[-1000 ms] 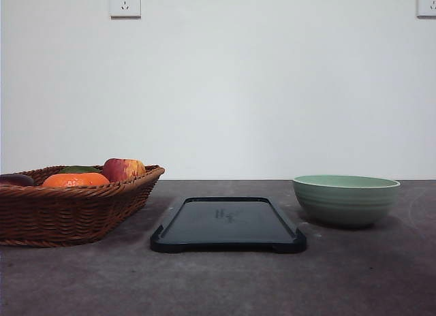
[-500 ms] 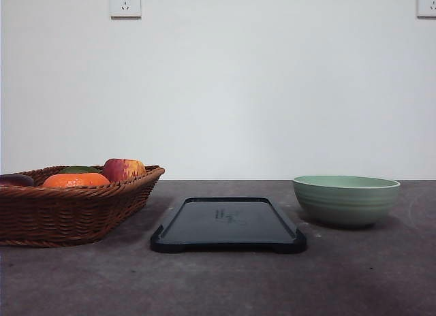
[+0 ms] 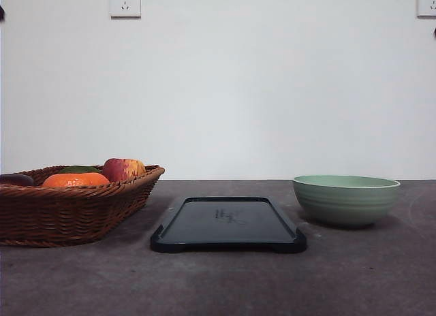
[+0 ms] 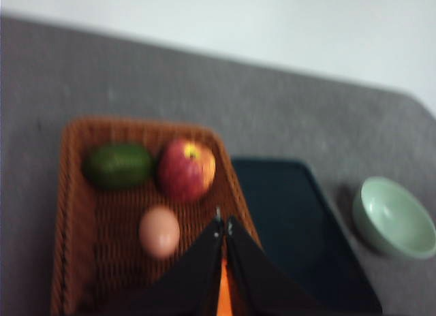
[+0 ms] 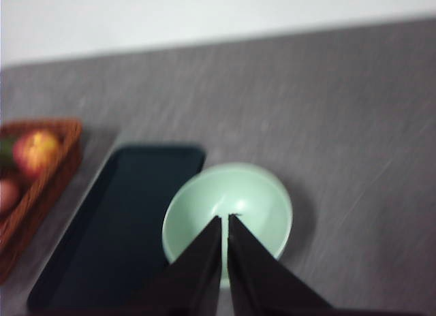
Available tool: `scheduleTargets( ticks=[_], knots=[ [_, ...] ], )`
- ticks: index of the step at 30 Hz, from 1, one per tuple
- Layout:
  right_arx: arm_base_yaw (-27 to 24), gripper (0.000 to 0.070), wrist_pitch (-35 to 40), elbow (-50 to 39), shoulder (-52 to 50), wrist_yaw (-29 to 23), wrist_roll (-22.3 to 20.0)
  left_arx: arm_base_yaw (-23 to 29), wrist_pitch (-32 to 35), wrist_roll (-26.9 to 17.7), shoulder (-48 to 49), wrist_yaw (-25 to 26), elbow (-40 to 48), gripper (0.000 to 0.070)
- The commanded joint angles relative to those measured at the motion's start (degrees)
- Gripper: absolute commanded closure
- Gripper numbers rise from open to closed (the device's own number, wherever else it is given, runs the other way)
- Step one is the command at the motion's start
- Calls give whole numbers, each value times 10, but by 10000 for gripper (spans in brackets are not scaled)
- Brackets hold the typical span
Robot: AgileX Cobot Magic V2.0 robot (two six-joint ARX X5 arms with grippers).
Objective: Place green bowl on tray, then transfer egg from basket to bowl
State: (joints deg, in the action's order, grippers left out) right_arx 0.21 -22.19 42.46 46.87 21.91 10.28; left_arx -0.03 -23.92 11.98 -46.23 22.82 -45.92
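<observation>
A plain white wall backs a dark grey table (image 3: 354, 275). On its left stands the basket (image 3: 68, 210), holding a red apple (image 4: 186, 169), a green fruit (image 4: 118, 165), an orange (image 3: 75, 180) and the egg (image 4: 159, 231) (pale pinkish, lying on the weave near the apple). The black tray (image 3: 228, 224) lies bare in the middle, just right of the basket. The green bowl (image 3: 346, 199) sits on the table to the tray's right, a little apart from it. The left gripper (image 4: 223, 227) is held up short of the basket, fingers pressed together. The right gripper (image 5: 225, 224) is held up short of the bowl, fingers likewise pressed together, holding nothing.
</observation>
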Motion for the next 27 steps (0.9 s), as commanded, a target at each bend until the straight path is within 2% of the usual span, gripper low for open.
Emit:
scheduleTargets(
  ticks=[1,6,10,12,15,17,23,27],
  knots=[
    [0,695,-7,18,28,12,-7,0,-20,-28,-28,12,-26,700],
    [0,695,-49,41,95,36,-24,0,-97,-60,-104,25,-71,700],
    [0,686,-50,42,121,36,-42,0,-101,-67,-130,26,-79,699],
    [0,621,-49,42,126,36,-59,0,-101,-69,-134,26,-79,634],
    [0,395,-49,42,126,36,-64,0,-101,-69,-134,25,-79,425],
    [0,341,-52,42,126,36,-61,0,-100,-69,-133,26,-79,382],
    [0,335,-62,52,132,31,-10,0,-100,-68,-133,26,-79,384],
    [0,336,-105,97,170,16,-5,0,-99,-67,-133,26,-79,384]
  ],
)
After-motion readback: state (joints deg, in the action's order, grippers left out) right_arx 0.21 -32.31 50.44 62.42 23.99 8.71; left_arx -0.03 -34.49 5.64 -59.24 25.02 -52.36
